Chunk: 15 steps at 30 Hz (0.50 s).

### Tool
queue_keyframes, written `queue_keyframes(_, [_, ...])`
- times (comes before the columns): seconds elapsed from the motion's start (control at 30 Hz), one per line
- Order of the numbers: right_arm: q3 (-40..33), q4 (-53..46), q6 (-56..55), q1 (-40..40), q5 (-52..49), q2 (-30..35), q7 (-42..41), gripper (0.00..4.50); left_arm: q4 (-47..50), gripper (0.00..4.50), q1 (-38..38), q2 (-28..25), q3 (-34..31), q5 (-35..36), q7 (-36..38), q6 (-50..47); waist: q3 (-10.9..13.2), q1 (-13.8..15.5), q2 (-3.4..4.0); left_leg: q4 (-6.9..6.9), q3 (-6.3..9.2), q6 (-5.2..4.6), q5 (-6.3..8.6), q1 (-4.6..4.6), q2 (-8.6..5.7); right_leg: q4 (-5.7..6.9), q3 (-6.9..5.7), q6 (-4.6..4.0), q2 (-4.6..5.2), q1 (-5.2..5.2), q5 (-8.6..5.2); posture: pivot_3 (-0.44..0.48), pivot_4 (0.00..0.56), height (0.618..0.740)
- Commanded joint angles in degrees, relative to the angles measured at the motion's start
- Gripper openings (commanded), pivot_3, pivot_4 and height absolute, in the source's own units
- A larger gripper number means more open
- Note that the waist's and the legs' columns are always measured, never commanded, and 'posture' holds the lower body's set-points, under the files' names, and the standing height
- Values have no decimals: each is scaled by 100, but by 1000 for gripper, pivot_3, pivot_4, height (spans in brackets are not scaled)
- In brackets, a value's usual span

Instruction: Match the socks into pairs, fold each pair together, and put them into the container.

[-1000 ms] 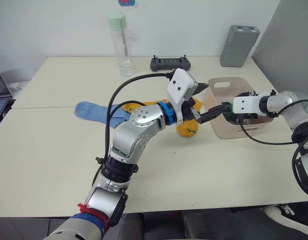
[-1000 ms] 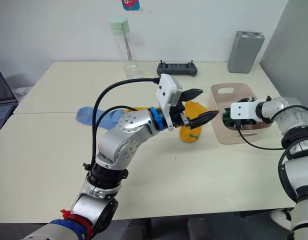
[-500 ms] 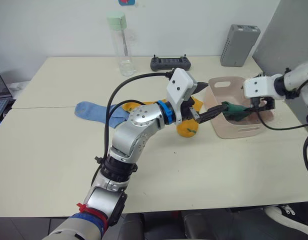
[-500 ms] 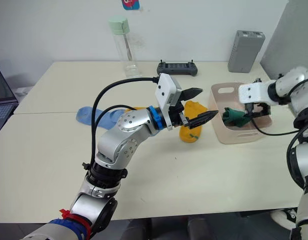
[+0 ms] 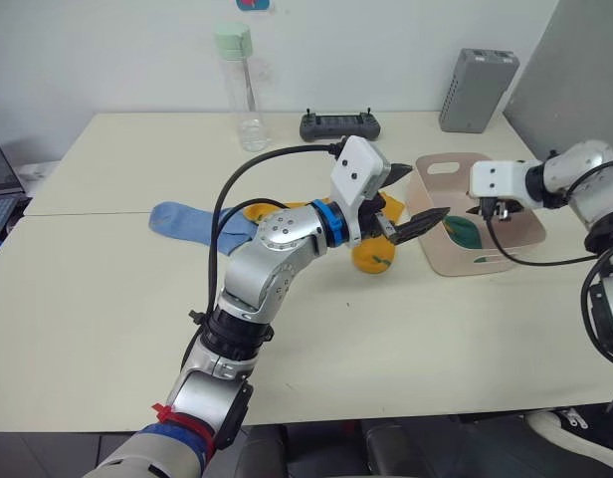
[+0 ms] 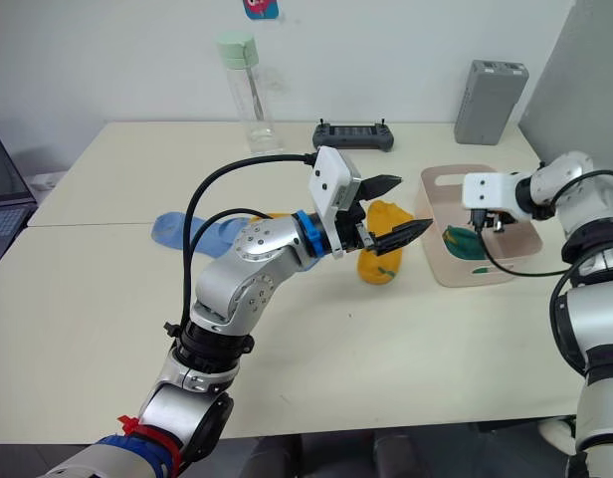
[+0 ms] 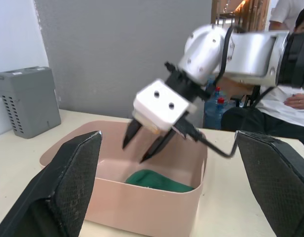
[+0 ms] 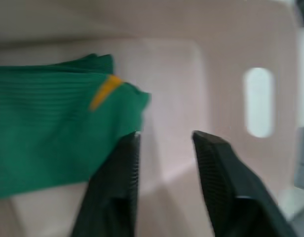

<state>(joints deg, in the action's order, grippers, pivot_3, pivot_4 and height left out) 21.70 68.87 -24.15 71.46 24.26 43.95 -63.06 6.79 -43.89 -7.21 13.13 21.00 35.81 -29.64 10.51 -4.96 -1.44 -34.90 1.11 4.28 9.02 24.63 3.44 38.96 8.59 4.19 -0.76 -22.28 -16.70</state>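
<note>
The green socks (image 7: 159, 178) lie inside the pink tub (image 5: 466, 261) near the bench's right edge. The right gripper (image 7: 144, 148) hangs over them, fingers spread and empty. The left gripper (image 6: 391, 211) hovers beside the tub above a yellow sock (image 6: 378, 267), fingers spread.

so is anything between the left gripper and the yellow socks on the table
Nothing visible. The open left gripper hovers directly above the yellow socks, with only air between. The pink container sits beside them toward the robot's right, not in the path.
</note>
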Motion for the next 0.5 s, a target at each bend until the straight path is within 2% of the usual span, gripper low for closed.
queue_keyframes(0.03, [16,120,100,24,107,-12,99,291,185,4500,-104,-8,-69,-8,22,65,0,0,0,0,1,0,0,0,0,0,-1,0,0,0,0,0,150,740])
queue_keyframes(0.07, [46,153,104,-2,147,-33,103,30,191,4500,-98,-14,-67,-7,22,62,0,0,0,0,1,0,0,0,0,1,-1,0,0,0,0,0,150,740])
queue_keyframes(0.3, [21,324,161,-48,207,-99,294,30,245,4500,-73,-47,-67,-25,-39,22,0,-3,0,-1,1,0,0,0,0,1,-1,0,0,1,0,0,150,740])
queue_keyframes(0.5, [-590,-10,314,557,-366,223,59,30,361,4500,45,-295,-234,18,-41,-53,15,-10,25,-1,0,0,0,0,-1,1,0,0,0,0,0,0,150,740])
